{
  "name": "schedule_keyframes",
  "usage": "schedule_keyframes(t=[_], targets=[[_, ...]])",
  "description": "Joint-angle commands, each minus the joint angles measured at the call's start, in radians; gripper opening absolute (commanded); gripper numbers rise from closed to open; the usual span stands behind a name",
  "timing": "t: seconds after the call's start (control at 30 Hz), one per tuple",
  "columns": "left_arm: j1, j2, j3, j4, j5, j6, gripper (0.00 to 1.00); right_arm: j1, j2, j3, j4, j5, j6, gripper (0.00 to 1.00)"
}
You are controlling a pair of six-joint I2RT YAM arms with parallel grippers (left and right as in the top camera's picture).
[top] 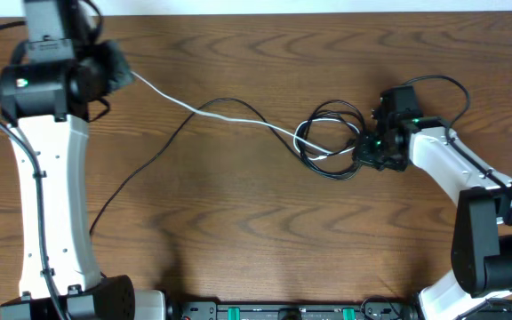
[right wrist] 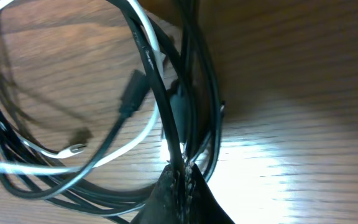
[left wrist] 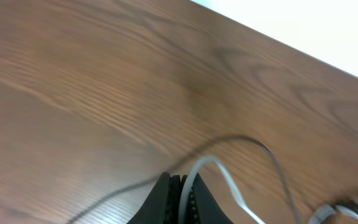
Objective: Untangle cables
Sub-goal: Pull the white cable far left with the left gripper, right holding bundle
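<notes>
Left tool (left wrist: 180, 185): we see it pinched shut on the white cable (top: 238, 119), far-left, high above the table (top: 238, 231);
Right tool (right wrist: 182, 179): clamped on the black cable (right wrist: 197, 68) coil, mid-right;
Progress: early, we judge; white threads black loops; separation remains.

This is a robotics lab bench. Two white-and-black robot arms, the left arm (top: 47, 204) and the right arm (top: 456, 164), stand mounted at the near edge of a wood-grain counter (top: 238, 231). A black rail with green fittings (top: 283, 312) runs along that edge. A plain white surface (top: 327, 5) lies beyond the far side.
</notes>
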State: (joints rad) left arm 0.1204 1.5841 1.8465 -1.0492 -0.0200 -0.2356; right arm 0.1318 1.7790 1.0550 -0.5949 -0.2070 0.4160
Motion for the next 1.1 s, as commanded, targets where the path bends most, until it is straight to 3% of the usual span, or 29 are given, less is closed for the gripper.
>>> schedule_keyframes(t=[0.0, 0.2, 0.5, 0.77, 1.07], targets=[[0.074, -0.003, 0.017, 0.018, -0.104, -0.016, 0.07, -0.035, -0.026, -0.005, -0.003, 0.022, -0.030, 0.01], [0.212, -0.002, 0.016, 0.034, -0.191, -0.048, 0.07, -0.079, -0.026, -0.005, -0.003, 0.023, -0.051, 0.01], [0.301, 0.026, 0.016, 0.037, -0.401, -0.085, 0.07, -0.164, -0.026, -0.005, -0.005, 0.025, -0.085, 0.01], [0.318, 0.106, 0.016, 0.037, -0.417, -0.085, 0.07, -0.286, -0.026, -0.005, 0.006, 0.157, -0.111, 0.01], [0.330, 0.127, 0.016, 0.047, -0.438, -0.085, 0.07, -0.466, -0.026, -0.005, 0.068, 0.048, -0.197, 0.01]])
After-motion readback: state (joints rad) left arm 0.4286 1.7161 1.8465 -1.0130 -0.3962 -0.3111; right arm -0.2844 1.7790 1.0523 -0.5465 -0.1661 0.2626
